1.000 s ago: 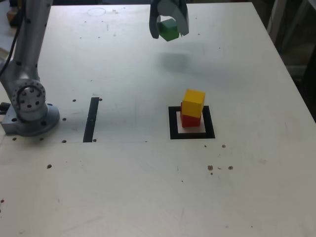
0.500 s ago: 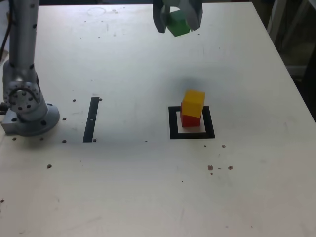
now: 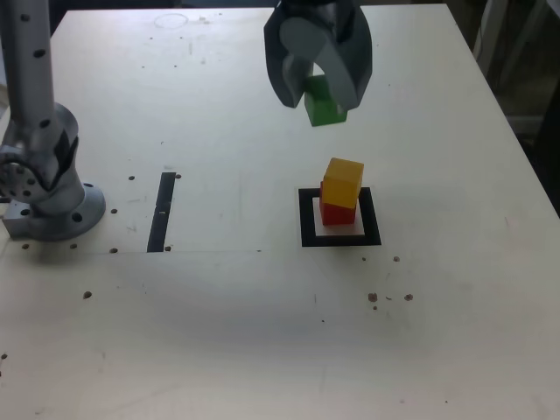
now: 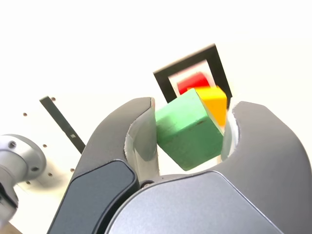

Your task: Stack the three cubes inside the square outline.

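Green cube point(image 3: 325, 101) nearer stacked cubes point(image 3: 341, 192), end effector point(image 3: 322, 98) higher

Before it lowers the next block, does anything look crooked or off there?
Slightly, yes. In the exterior view, the yellow cube doesn't line up squarely with the red cube beneath it. The green cube also sits tilted between the gripper's fingers. Nothing looks spilled or broken.

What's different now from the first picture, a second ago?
The hand has carried the green cube down the exterior view, closer to the stack, still gripping it. The arm swung too. The yellow cube on the red cube, inside the square outline, stayed put.
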### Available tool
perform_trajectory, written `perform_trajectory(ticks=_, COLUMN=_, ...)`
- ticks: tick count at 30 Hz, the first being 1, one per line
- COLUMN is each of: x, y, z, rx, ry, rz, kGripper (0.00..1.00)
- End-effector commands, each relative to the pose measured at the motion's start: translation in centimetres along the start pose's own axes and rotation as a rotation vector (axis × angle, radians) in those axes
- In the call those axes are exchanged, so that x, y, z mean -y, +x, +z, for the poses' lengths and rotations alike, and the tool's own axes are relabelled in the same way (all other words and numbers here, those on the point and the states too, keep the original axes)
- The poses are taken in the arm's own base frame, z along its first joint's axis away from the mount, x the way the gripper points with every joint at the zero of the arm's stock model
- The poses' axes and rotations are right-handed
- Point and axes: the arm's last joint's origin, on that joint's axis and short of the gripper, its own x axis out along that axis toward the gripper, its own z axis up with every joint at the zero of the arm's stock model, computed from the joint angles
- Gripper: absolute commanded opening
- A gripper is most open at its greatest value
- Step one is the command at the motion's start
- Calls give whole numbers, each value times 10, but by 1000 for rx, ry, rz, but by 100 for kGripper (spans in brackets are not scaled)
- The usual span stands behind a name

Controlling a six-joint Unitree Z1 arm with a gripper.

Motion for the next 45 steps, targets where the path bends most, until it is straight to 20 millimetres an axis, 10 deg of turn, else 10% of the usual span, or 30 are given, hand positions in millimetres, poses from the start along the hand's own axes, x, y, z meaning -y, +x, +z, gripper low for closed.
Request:
perform_trajectory(ticks=1, x=7, y=-1, z=2, rx=5, ry=7, rz=-7, kGripper=28)
perform_trajectory(ticks=19, x=16, y=7, z=12, rx=-10, ry=16, rz=-15, kGripper=28)
perform_trajectory(ticks=29, x=20, y=15, z=-10, rx=-106, ry=10, rz=-4, kGripper=94)
perform_trajectory(ticks=45, x=11, y=48, z=-94, rx=-133, ry=-43, rz=-25, kGripper=99)
